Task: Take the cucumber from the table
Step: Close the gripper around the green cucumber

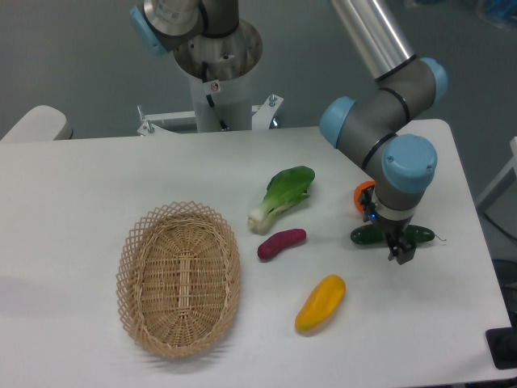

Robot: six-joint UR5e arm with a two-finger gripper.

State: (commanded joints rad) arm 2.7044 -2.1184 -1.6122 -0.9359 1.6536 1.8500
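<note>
The dark green cucumber (363, 236) lies on the white table (97, 186) at the right, just in front of an orange ball. My gripper (387, 234) is down over its middle, pointing straight at the table. One finger (401, 253) is above the near side of the cucumber and the other above the far side, so the jaws hover over it and still look open. Only the cucumber's two ends show on either side of the wrist. It rests on the table.
An orange ball (360, 196) sits right behind the gripper. A bok choy (283, 194), a purple vegetable (281, 243) and a yellow pepper (321, 302) lie left of the cucumber. A wicker basket (178, 277) stands at the front left. The table's right edge is close.
</note>
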